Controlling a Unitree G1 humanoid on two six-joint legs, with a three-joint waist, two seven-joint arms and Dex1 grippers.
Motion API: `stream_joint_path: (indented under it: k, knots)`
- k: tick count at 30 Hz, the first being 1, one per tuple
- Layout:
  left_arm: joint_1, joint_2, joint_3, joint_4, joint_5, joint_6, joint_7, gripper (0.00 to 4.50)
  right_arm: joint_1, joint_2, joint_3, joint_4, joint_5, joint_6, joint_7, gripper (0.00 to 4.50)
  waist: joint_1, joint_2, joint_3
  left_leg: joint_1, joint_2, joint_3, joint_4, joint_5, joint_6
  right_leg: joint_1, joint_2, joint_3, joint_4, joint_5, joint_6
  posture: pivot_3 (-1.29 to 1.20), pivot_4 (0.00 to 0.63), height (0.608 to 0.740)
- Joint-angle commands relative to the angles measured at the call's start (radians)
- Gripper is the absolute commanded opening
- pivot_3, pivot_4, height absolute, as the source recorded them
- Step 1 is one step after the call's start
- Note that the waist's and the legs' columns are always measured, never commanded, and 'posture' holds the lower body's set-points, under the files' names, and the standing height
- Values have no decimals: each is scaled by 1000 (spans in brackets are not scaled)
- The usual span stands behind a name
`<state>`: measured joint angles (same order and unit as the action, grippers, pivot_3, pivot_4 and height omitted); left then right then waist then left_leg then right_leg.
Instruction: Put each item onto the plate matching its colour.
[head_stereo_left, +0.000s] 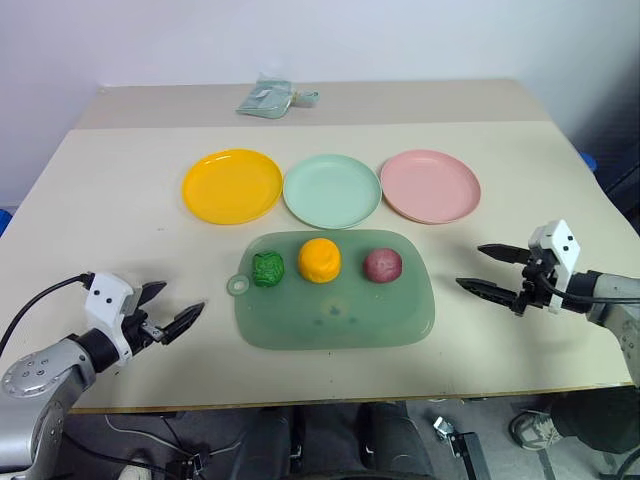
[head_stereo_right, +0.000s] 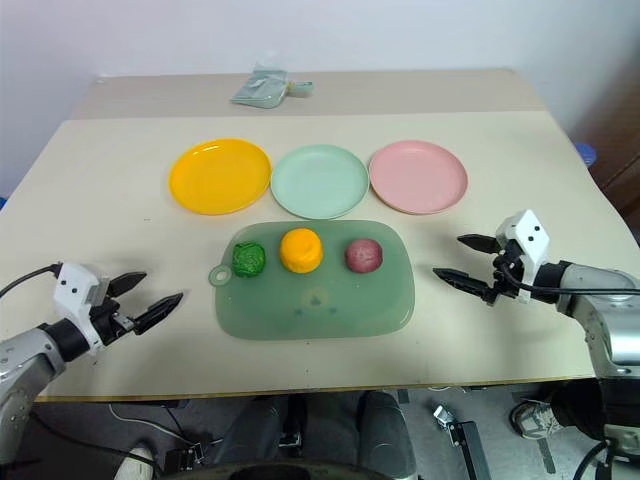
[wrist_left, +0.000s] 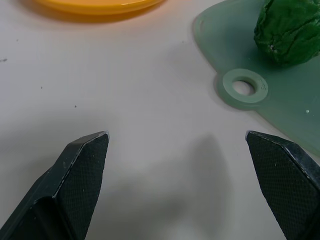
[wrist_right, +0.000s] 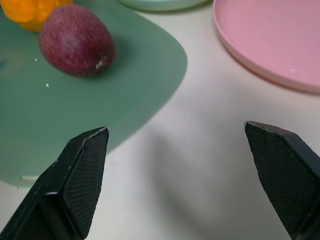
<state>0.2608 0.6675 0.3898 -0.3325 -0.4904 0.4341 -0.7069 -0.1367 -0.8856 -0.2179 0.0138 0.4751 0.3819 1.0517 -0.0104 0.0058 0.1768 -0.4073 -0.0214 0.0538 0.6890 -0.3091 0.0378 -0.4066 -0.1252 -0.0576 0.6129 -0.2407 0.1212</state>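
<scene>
Head view, layout: three plates in a row across the table: yellow-orange plate on the left, mint green plate in the middle, pink plate on the right. All three are bare.
Head view, items: the dark green item, orange item and maroon item sit in a row on the translucent green mat, just in front of the plates.
Head view, tools: left gripper hovers left of the mat, right gripper to its right. Both have fingers spread and hold nothing.
Left wrist view: fingers wide apart over bare table; the mat's tab hole and the dark green item lie ahead, the yellow-orange plate's rim beyond.
Right wrist view: fingers wide apart; the maroon item sits ahead on the mat's corner, the pink plate close beside it.
Step in hand, judged: none placed yet; approach stage.
Next move, judged: one gripper must reach in over the mat, straddle its nearest item and close. Each item but the maroon one sits one place off its matching plate, so those two carries run diagonally.
</scene>
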Motion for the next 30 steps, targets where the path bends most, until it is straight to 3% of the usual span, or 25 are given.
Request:
stream_joint_path:
  k: [1,7,14,24,27,29,30]
  knots:
    - [0,-2,31,-41,-15,4,12,4500,-26,9,-1,-79,8,37,-35,4408,0,0,0,0,0,0,0,0,0,0,0,0,0,0,0,0,150,740]
    - [-30,-12,37,-48,-48,19,25,4500,-18,37,-9,-167,27,95,-92,4408,1,0,0,0,0,0,0,0,0,0,0,0,0,0,0,0,150,740]
    - [-194,8,-24,-51,-173,103,-43,4500,26,67,-64,-200,46,83,-126,4408,8,0,0,0,-1,0,0,0,0,0,0,0,0,0,0,0,150,740]
    - [-500,62,-352,156,-5,31,-258,4500,177,95,-122,-379,104,125,-165,4408,25,0,0,0,-1,1,1,1,0,1,5,-1,1,0,1,0,150,740]
    - [-614,37,-473,298,139,-64,-267,4500,230,113,-142,-437,123,133,-189,4408,28,0,0,0,-1,0,3,1,1,2,6,-2,2,0,1,0,150,740]
    - [-670,-1,-501,367,161,-94,-275,4500,260,125,-156,-460,130,137,-201,4408,31,0,0,0,-1,0,3,1,1,2,7,-2,2,0,1,0,150,740]
    - [-680,-13,-503,383,159,-102,-286,4243,277,128,-164,-466,128,134,-205,4470,29,0,0,-1,-1,0,4,1,1,2,7,-2,2,0,1,0,150,740]
